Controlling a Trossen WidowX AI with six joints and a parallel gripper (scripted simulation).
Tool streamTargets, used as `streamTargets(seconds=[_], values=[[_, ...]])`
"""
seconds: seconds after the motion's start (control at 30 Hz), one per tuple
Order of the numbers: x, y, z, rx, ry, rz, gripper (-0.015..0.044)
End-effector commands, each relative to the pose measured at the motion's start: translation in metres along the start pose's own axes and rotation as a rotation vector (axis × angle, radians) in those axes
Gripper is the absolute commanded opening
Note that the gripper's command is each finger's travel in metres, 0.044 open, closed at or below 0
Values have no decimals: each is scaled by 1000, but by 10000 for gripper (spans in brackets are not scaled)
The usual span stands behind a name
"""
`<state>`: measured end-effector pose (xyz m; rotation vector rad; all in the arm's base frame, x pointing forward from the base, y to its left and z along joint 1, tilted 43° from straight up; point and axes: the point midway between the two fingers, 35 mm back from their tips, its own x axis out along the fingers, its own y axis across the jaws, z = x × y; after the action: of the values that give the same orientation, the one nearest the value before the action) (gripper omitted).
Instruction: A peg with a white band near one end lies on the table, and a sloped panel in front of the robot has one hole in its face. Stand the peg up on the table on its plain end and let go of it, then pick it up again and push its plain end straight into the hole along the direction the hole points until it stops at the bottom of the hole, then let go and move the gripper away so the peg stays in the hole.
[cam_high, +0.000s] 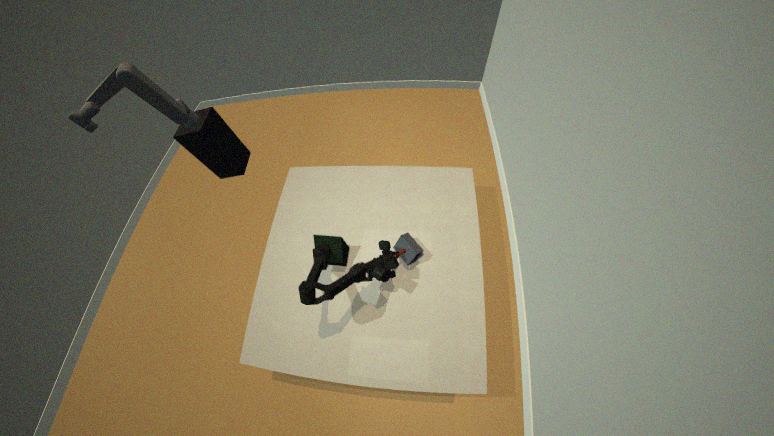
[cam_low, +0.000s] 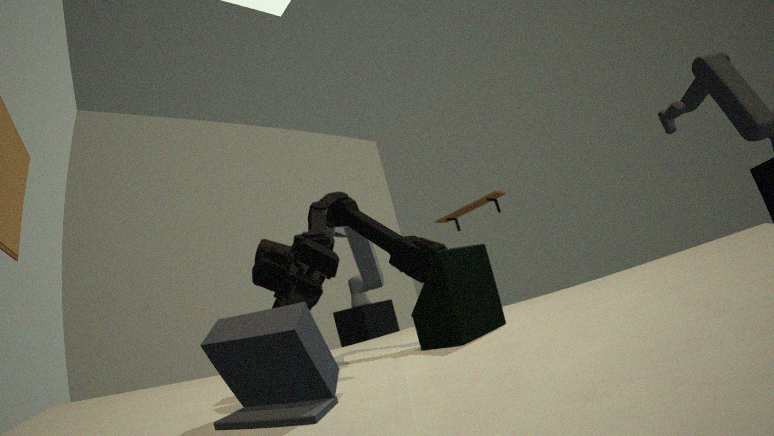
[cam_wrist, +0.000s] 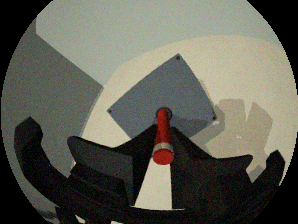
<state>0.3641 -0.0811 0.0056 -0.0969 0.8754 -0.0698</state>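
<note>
The wrist view alone shows the panel's face and its hole (cam_wrist: 164, 113). There the end effector (cam_wrist: 162, 129) (cam_high: 395, 257) grips the red peg (cam_wrist: 163, 132) (cam_high: 400, 252), white band (cam_wrist: 163, 146) toward the camera and plain end at the hole. How far the peg goes in, if at all, I cannot tell. The top view shows only a short red piece between the end effector and the sloped panel (cam_high: 410, 248) (cam_low: 270, 368) (cam_wrist: 170, 90) on the worktop (cam_high: 379, 205) (cam_low: 622, 335). The exterior view gives the panel's back and foot plate (cam_low: 276, 414) instead; the panel hides the peg and fingertips. The dark green block (cam_high: 336, 250) (cam_low: 465, 297) by the arm shows in the top and exterior views, while a grey arm (cam_low: 731, 92) is cut off at the exterior view's right edge.
</note>
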Motion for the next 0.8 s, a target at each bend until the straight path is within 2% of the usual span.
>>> streamTargets(seconds=[0.0, 0.77], values=[[3, 0, -2, 6, 8, -2, 0], [14, 0, -1, 6, 7, -2, 0]])
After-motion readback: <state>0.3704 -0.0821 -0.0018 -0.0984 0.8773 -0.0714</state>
